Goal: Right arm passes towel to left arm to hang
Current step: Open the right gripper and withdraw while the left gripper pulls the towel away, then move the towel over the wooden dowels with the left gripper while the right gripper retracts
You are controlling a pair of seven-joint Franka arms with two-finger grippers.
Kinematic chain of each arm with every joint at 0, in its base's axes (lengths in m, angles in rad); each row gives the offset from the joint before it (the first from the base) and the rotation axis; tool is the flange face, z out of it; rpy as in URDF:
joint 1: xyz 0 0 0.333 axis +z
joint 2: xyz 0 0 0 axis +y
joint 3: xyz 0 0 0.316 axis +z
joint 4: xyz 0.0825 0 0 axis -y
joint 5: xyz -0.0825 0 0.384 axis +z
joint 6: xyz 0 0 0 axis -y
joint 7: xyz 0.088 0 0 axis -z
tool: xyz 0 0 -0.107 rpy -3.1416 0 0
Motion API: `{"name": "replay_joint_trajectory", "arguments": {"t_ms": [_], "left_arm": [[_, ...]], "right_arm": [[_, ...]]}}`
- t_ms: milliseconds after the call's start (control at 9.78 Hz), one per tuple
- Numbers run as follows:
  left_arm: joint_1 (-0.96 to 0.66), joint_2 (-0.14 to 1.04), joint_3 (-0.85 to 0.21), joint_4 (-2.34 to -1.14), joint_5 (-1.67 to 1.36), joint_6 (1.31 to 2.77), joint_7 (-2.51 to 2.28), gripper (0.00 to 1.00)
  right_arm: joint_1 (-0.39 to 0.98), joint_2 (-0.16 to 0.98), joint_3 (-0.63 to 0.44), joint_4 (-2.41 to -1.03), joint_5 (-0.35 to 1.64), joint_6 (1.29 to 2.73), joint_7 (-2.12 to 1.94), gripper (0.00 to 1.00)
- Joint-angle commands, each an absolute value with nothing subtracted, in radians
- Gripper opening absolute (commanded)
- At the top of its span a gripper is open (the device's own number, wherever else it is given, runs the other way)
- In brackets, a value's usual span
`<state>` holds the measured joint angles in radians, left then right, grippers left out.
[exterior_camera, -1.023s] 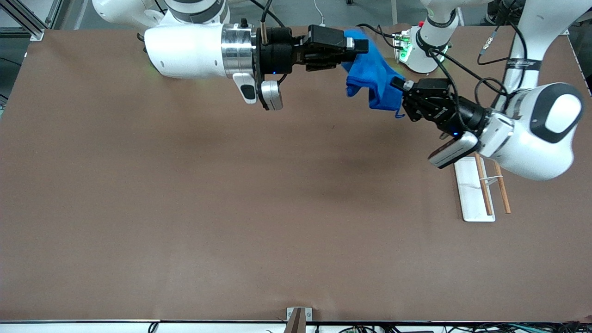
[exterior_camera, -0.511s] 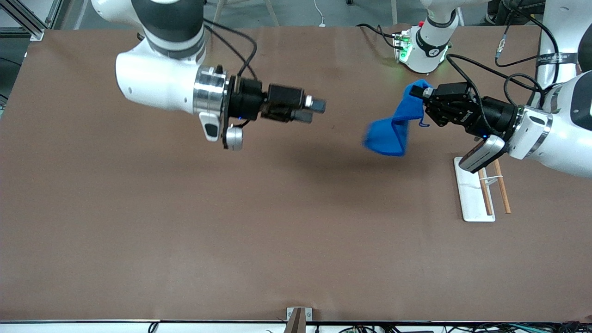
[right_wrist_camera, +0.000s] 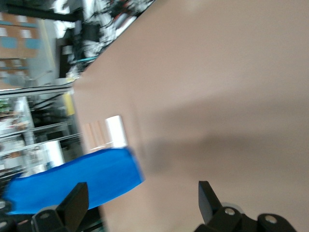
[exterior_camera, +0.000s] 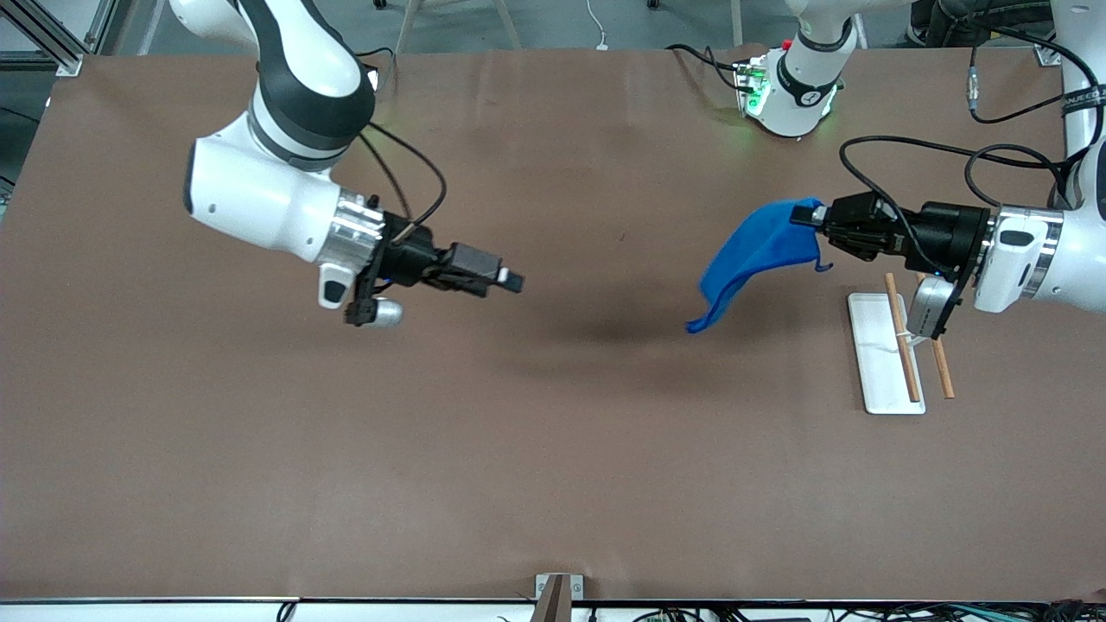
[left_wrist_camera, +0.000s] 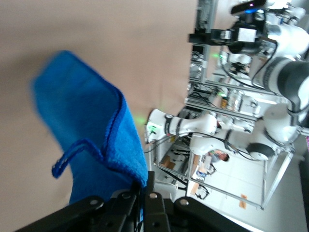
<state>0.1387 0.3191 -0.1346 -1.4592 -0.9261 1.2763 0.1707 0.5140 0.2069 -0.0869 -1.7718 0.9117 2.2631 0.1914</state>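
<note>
Midair, the towel point(exterior_camera: 760, 250) was held by one upper corner in the left gripper point(exterior_camera: 810, 218), whose fingers were pinched tight on the fabric, over the table point(exterior_camera: 553, 449) toward the left arm's end. The rest of the cloth hung slack and slanted down, its lowest tip clear of the table, as far as could be told. A small loop point(left_wrist_camera: 72, 154) was seen dangling just beside the clamped edge in the left wrist view. The rack point(exterior_camera: 881, 354), a white base with two thin wooden rods, lay near the gripper and nearer the front camera. The right gripper point(exterior_camera: 510, 281) was empty, with its fingers spread wide in the right wrist view point(right_wrist_camera: 140, 203), over bare table toward the right arm's end, well apart from the towel; that arm was judged to be still drawing back. Hanging was judged the step in hand. It would be best done by carrying the cloth high enough to clear the rods, draping it across one rod before the grip was released, and keeping the trailing end from snagging.
</note>
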Motion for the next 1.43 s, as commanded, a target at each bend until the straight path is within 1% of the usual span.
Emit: {"name": "replay_joint_trajectory", "arguments": {"t_ms": [0,102,205,307,409,614,716,818,1023,1125,1330], "left_arm": [[0.132,0.342,-0.137,-1.399,-0.763,1.302,0.082,0.0],[0.13,0.341,-0.138,-1.388,-0.685,1.318,0.051,0.0],[0.129,0.339,-0.138,-1.388,-0.599,1.342,0.046,0.0],[0.127,0.337,-0.146,-1.39,-0.471,1.374,0.046,0.0],[0.127,0.337,-0.15,-1.391,-0.372,1.414,0.043,0.0],[0.127,0.344,-0.149,-1.407,-0.348,1.427,-0.025,0.0],[0.132,0.344,-0.149,-1.419,-0.345,1.436,-0.084,0.0],[0.138,0.344,-0.147,-1.437,-0.316,1.451,-0.097,0.0],[0.14,0.345,-0.147,-1.471,-0.203,1.475,-0.097,0.0],[0.141,0.345,-0.146,-1.483,-0.171,1.483,-0.097,0.0],[0.179,0.347,-0.14,-1.5,-0.126,1.489,-0.089,0.0]], "right_arm": [[0.421,0.111,-0.072,-1.919,0.754,2.26,0.177,1.0],[0.385,0.095,-0.074,-1.939,0.677,2.255,0.14,1.0],[0.329,0.084,-0.077,-1.939,0.616,2.209,0.135,1.0],[0.255,0.075,-0.078,-1.93,0.5,2.133,0.132,1.0],[0.195,0.066,-0.074,-1.921,0.374,2.105,0.13,1.0],[0.131,0.057,-0.069,-1.892,0.162,2.097,0.126,1.0],[0.098,0.045,-0.066,-1.858,0.079,2.048,0.126,1.0],[0.085,0.043,-0.064,-1.789,0.037,1.942,0.124,1.0],[0.06,0.038,-0.069,-1.633,0.034,1.708,0.094,1.0],[0.054,0.031,-0.081,-1.582,0.028,1.63,0.089,1.0],[-0.006,0.021,-0.071,-1.505,0.028,1.524,0.075,1.0]]}}
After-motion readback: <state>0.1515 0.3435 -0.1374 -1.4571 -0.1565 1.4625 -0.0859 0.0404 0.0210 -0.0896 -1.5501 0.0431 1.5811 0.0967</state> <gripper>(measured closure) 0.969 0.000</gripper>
